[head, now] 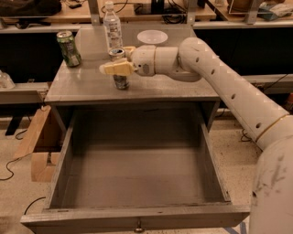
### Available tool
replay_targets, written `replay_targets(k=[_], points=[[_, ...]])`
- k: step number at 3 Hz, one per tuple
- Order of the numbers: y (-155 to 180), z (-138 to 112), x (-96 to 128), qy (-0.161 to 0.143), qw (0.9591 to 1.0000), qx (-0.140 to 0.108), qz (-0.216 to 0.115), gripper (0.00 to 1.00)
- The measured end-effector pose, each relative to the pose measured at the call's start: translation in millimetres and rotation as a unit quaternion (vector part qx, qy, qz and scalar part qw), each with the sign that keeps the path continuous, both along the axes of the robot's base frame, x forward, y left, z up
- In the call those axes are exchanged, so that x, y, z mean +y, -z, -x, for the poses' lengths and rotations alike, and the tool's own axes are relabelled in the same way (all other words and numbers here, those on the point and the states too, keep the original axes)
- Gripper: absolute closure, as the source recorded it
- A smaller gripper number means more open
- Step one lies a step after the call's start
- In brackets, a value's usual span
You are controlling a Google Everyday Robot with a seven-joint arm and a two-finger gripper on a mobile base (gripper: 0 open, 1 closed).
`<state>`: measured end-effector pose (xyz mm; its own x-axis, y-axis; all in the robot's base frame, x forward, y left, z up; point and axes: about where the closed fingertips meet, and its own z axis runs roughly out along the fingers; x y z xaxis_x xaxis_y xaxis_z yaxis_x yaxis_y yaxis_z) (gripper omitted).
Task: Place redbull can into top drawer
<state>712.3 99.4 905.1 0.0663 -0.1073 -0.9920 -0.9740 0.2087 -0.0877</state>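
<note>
1. Step in hand, as you should judge it: the grasp. The hand is at the upper half of the slim silver-grey redbull can, which stands upright on the grey surface. You cannot tell whether the hand pinches it.
2. Next, close the grip, lift clear, then lower the can into the open, wide grey top drawer.

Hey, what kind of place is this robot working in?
Probably a robotics lab or workshop: wooden workbenches with cables behind, a grey table with its top drawer open, and the gripper at the redbull can on it.

Claw at redbull can, upright on tabletop; top drawer pulled open.
</note>
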Motion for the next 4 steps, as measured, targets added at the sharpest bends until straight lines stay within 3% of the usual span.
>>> replay_targets(k=[2, 3, 4], points=[[-1, 42, -13, 0.035, 0.9988, -0.004, 0.034, 0.87], [-16, 68, -15, 0.039, 0.9985, -0.016, 0.035, 1.0], [-17, 106, -10, 0.04, 0.9992, -0.004, 0.004, 1.0]])
